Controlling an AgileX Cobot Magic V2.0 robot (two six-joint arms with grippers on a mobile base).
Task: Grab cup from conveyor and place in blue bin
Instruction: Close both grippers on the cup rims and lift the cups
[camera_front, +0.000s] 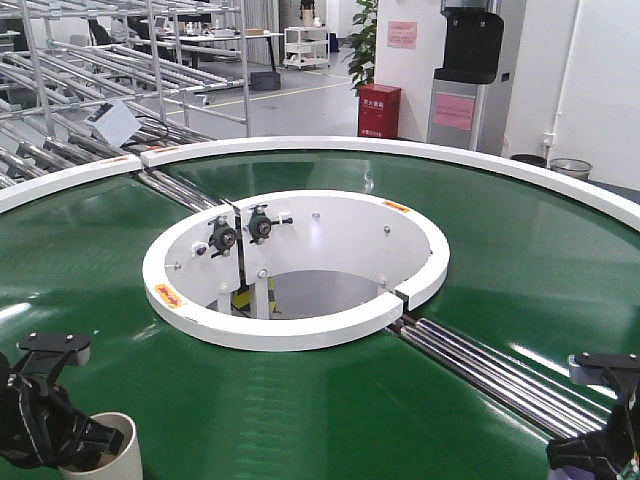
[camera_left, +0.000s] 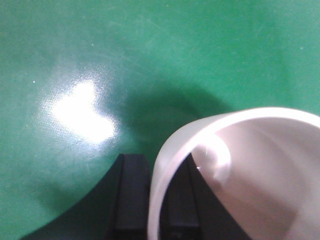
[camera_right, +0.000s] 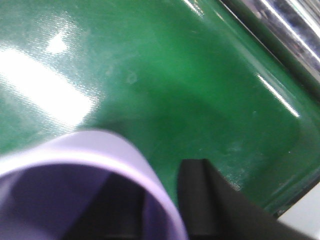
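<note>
White cup (camera_left: 240, 165): sits at the near left edge of the conveyor (camera_front: 330, 420), upright, mouth open upward. In the front view its base is cut off by the frame, so I cannot tell whether it rests on the green belt or is lifted.

Left hand (camera_left: 156, 210): nearly closed, fingers (camera_left: 132, 195) astride the cup's wall, one outside and one inside. Both press on the thin rim.

Purple cup (camera_right: 100, 150): seen partly at the bottom right of the front view and in the right wrist view, blurred, over the belt near the steel rollers (camera_front: 480, 365).

Right hand (camera_right: 165, 215): one black finger (camera_right: 200, 195) lies against the outside of the purple wall. A dark shape shows inside the cup. View too blurred to tell whether the hand is clamped on it.

Conveyor: dark green belt, glare patches, white outer rim (camera_front: 400, 148), white-walled round opening (camera_front: 330, 230) in the middle with two bearing blocks on its inner wall. Rollers cross the belt on the right and at far left.

Beyond the ring: pipe racks (camera_front: 100, 80) at left, red cabinet (camera_front: 379, 110), water dispenser (camera_front: 470, 60), potted plant (camera_front: 362, 40).
</note>
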